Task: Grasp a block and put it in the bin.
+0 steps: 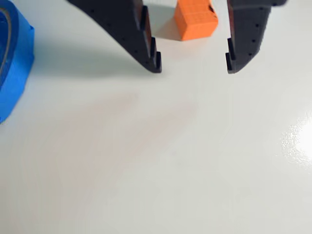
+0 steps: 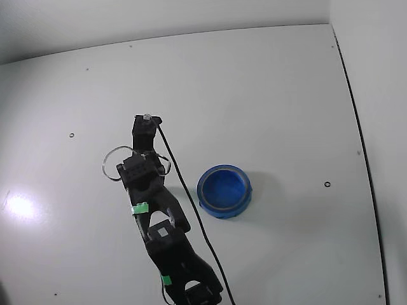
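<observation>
Jaws (image 1: pixel 194 64) spread open and empty over the table (image 1: pixel 161 161), block (image 1: pixel 196 19) sitting on it between them but back from the tips, bin (image 1: pixel 14 63) well off to one side: grasp, carry, drop all pending.
</observation>
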You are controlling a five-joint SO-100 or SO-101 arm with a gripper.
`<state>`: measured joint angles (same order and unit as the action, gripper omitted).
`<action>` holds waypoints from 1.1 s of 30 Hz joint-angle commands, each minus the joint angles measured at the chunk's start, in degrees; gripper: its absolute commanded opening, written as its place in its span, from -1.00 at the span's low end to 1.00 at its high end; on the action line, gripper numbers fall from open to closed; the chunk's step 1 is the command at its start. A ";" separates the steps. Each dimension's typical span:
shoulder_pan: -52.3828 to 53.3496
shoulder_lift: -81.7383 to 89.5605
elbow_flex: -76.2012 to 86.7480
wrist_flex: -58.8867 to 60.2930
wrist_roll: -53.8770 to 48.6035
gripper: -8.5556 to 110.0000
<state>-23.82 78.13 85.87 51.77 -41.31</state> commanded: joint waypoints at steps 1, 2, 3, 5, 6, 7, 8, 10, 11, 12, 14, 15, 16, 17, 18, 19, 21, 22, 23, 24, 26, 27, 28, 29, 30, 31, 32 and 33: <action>-0.09 13.01 5.89 -1.14 -0.44 -0.54; -0.09 14.24 7.65 -1.49 -0.44 -0.54; -0.09 15.38 9.23 -1.58 -0.44 -0.54; -0.09 17.40 11.87 -1.67 -0.35 -0.54; -0.09 18.28 13.01 -1.67 -0.35 -0.54; -0.09 19.07 13.97 -1.67 -0.35 -0.54; -0.09 19.42 14.50 -1.67 -0.35 -0.54; -0.09 19.95 15.38 -1.76 0.70 -0.54; -0.09 20.13 15.64 -1.76 1.32 -0.54; -0.09 20.13 15.82 -1.76 2.02 -0.54; -0.18 20.04 15.82 -1.76 2.99 -0.54; -0.62 19.95 15.82 -1.76 3.60 -0.54; -1.58 19.95 15.82 -1.76 4.31 -0.54; -2.81 19.95 15.91 -1.76 5.10 -0.54; -4.22 19.95 16.17 -1.76 5.89 -0.54; -5.71 19.95 16.26 -1.76 6.50 -0.54; -8.70 19.95 15.91 -1.85 7.38 -0.54; -9.67 19.95 15.82 -1.85 7.47 -0.54; -10.46 19.95 15.82 -1.85 7.56 -0.54; -11.25 19.95 15.82 -1.85 7.56 -0.54; -11.69 19.95 15.91 -1.85 7.73 -0.54; -11.69 19.95 15.91 -1.85 7.73 -0.54; -11.69 19.86 15.82 -1.85 7.65 -0.54; -11.69 19.86 15.82 -1.85 7.47 -0.54; -11.69 19.86 15.82 -1.85 7.29 -0.54; -11.60 19.86 15.73 -1.85 7.21 -0.54; -11.60 19.78 15.73 -1.85 7.12 -0.54; -11.51 19.78 15.73 -1.85 7.03 -0.54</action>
<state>-34.89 92.90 102.66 51.06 -33.93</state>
